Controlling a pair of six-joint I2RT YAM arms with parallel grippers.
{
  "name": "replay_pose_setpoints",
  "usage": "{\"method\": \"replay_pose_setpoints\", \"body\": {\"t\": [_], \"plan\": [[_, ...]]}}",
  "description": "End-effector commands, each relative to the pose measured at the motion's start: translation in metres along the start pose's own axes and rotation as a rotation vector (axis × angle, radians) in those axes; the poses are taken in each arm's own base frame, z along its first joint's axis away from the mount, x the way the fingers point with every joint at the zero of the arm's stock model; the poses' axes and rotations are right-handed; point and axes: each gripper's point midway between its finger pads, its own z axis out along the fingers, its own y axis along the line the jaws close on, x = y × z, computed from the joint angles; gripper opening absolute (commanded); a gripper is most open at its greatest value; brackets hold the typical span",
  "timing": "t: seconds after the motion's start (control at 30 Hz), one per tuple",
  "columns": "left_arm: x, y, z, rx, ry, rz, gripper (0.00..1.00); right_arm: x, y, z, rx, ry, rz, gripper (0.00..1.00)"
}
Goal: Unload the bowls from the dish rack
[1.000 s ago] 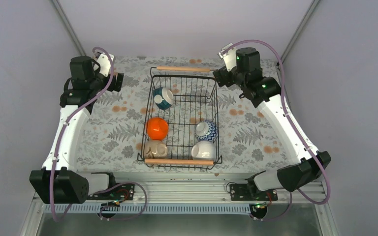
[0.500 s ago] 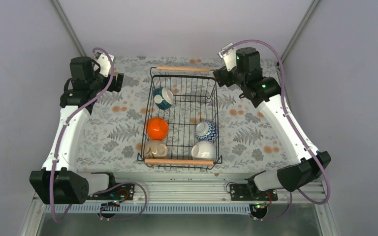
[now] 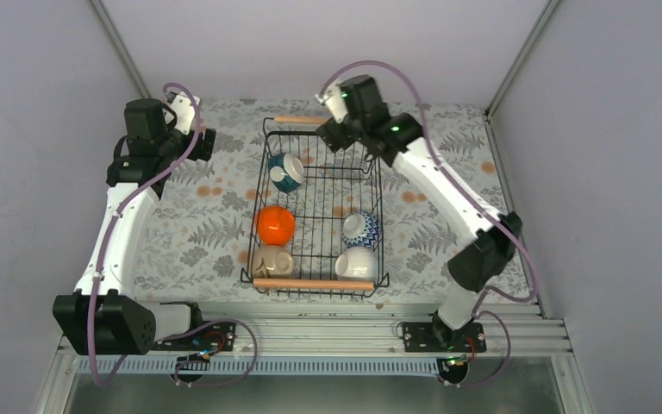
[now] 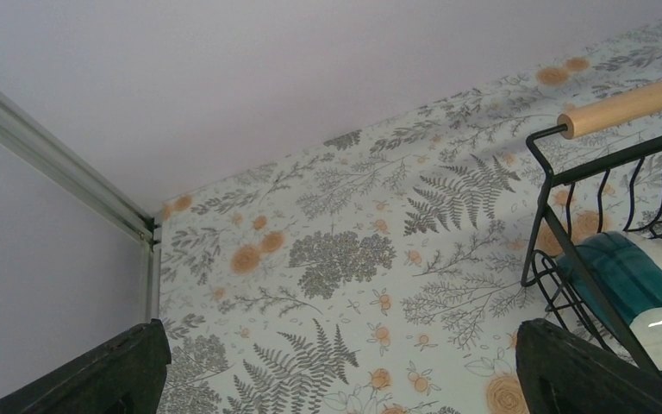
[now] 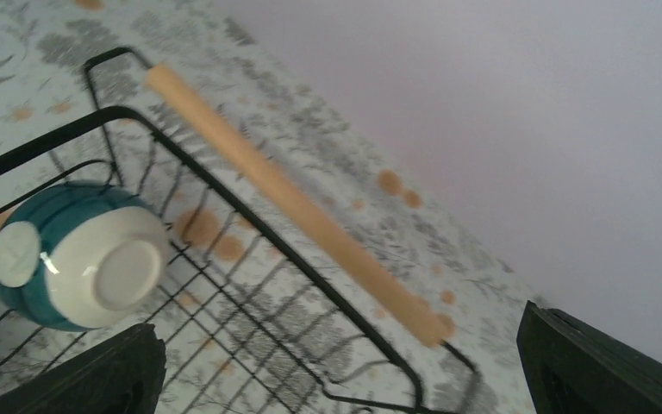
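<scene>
The black wire dish rack (image 3: 257, 183) stands mid-table with a wooden handle at each end. Inside lie a teal bowl (image 3: 285, 171) on its side, an orange bowl (image 3: 275, 225), a beige bowl (image 3: 272, 260), a blue-and-white bowl (image 3: 361, 229) and a white bowl (image 3: 357, 264). My right gripper (image 3: 334, 135) hangs open above the rack's far end, near the far handle (image 5: 293, 203), with the teal bowl (image 5: 78, 254) down to its left. My left gripper (image 3: 204, 143) is open and empty left of the rack, over the cloth. In the left wrist view the teal bowl (image 4: 638, 285) shows through the rack wires (image 4: 560, 185).
A floral cloth (image 3: 198, 224) covers the table. Grey walls close in at the back and both sides, with metal corner posts (image 3: 121, 43). The arms' mounting rail (image 3: 310, 332) runs along the near edge.
The right arm has swung left from the table's far right corner to above the far end of the rack. The left arm and the bowls have not moved.
</scene>
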Motion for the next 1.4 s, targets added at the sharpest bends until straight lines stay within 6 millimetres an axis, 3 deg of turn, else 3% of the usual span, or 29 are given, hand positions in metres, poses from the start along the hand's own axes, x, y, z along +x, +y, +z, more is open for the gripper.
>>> {"method": "replay_pose_setpoints", "body": {"t": [0.0, 0.23, 0.4, 0.67, 1.07, 1.37], "plan": [[0.002, 0.007, 0.004, -0.035, 0.011, -0.001, 1.00, 0.013, 0.051, 0.034, -0.089, 0.087, -0.045, 1.00], [0.012, 0.008, 0.012, -0.043, 0.039, 0.005, 1.00, 0.034, 0.115, 0.068, -0.235, 0.153, -0.028, 1.00], [0.011, 0.007, 0.018, -0.029, 0.041, -0.009, 1.00, 0.041, 0.162, 0.077, -0.321, 0.174, -0.033, 1.00], [0.016, 0.005, 0.019, -0.021, 0.049, -0.005, 1.00, 0.045, 0.205, 0.093, -0.344, 0.183, -0.011, 1.00], [0.023, 0.004, 0.010, -0.038, 0.048, 0.009, 1.00, 0.038, 0.199, 0.124, -0.121, 0.125, 0.049, 1.00], [0.015, 0.003, 0.009, -0.023, 0.029, 0.011, 1.00, 0.067, 0.224, 0.140, -0.153, 0.190, 0.027, 1.00]]}}
